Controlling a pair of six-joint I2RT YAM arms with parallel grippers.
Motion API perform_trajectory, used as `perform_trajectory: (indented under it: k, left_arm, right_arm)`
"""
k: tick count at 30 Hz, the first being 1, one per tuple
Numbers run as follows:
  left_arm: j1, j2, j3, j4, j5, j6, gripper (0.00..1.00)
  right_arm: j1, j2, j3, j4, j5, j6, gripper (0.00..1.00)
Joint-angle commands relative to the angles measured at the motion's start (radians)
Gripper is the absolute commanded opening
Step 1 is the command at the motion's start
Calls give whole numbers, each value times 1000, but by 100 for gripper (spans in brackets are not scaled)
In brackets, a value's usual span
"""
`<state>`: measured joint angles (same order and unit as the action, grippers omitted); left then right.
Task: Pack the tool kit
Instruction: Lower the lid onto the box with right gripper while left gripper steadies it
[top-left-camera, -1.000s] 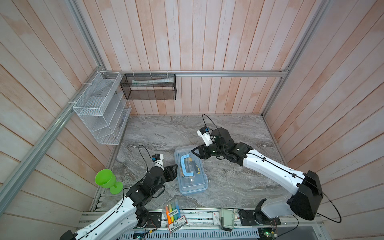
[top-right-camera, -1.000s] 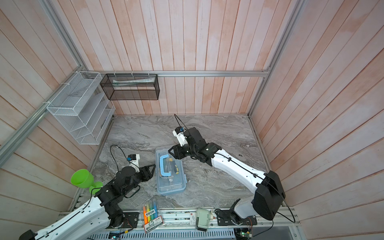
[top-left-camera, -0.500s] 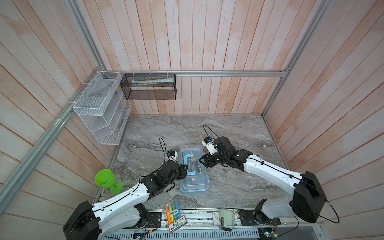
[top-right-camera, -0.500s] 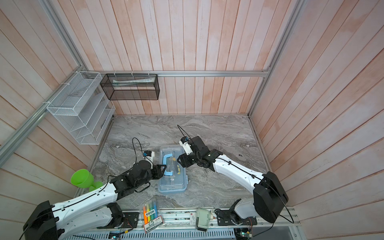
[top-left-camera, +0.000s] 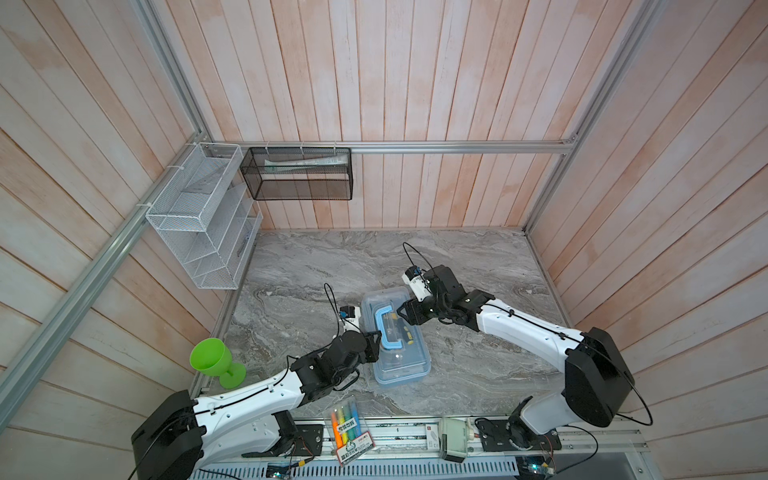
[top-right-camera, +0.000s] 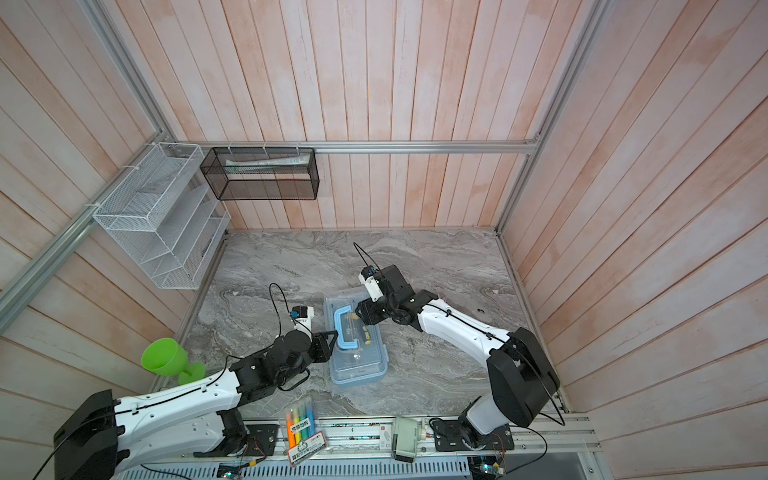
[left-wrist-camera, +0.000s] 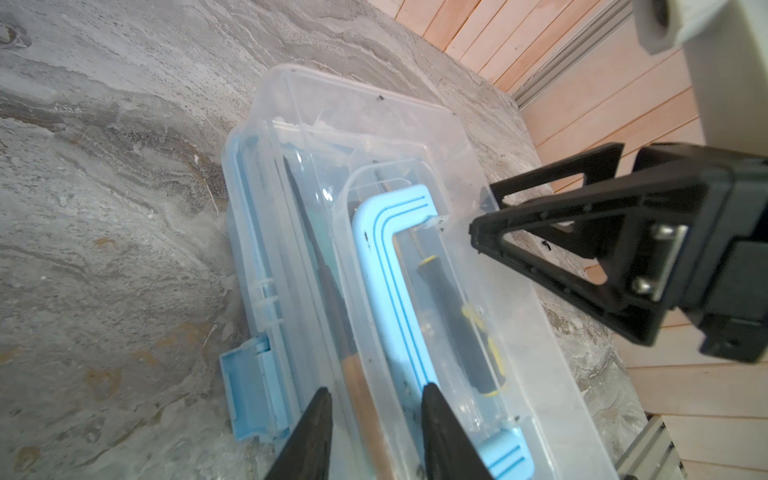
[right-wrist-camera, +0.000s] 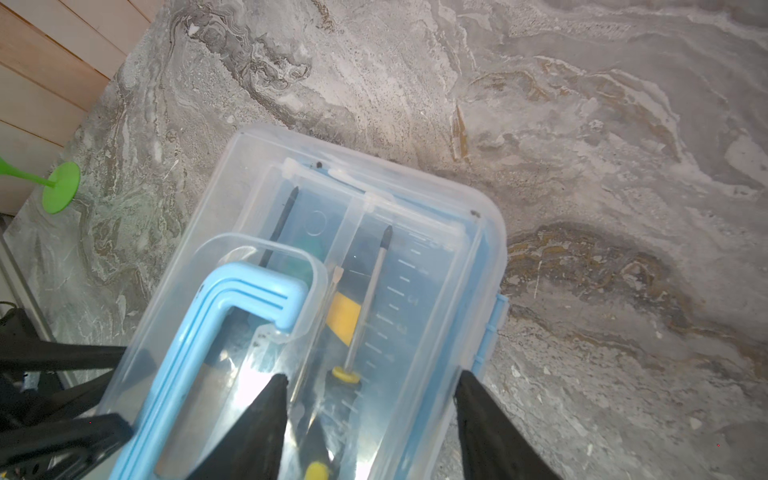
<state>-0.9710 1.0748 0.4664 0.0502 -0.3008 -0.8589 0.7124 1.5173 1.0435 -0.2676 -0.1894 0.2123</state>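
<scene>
**Tool kit lies shut on the marble, a gripper on each side of its handle**

The tool kit is a long light-blue plastic case (top-left-camera: 399, 368) with a clear lid (left-wrist-camera: 316, 124), and the lid is down. It lies flat on the grey marble table (top-left-camera: 478, 266), about in the middle between the two arms and nearer to the front edge. A light-blue C-shaped handle (left-wrist-camera: 376, 257) rests on the lid. A light-blue latch flap (left-wrist-camera: 249, 395) stands out from one long wall. Through the lid I can see a black screwdriver with yellow marks (left-wrist-camera: 457, 324) and an orange-handled tool (left-wrist-camera: 361, 399).

The left gripper (left-wrist-camera: 374, 390) is over the lid beside the handle. Its fingers stand apart with a modest gap; one tip is at the long bar of the handle, and they clamp nothing. The right gripper (right-wrist-camera: 372, 374) is on the other side of the handle. Its fingers are spread wide, one above the lid and one just outside the long wall, and they hold nothing.

One second ago the left arm was drawn back, with its gripper beside the case and apart from it; now it is stretched forward and the gripper reaches the lid. Its fingers are also closer together than before. The right gripper has moved only a little, from the far corner toward the handle. The case has shifted a little to the right.
</scene>
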Motion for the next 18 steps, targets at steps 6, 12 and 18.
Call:
perform_trajectory:
  k: [6, 12, 18]
  left_arm:
    - [-61, 182, 103, -8, 126, 54, 36]
    - [-58, 177, 214, -132, 36, 106, 60]
    - [6, 27, 248, -361, -39, 106, 83]
  right_arm:
    - [-10, 4, -6, -15, -35, -3, 61]
    - [-87, -91, -54, 28, -91, 18, 61]
    - [-103, -106, -77, 48, -152, 11, 61]
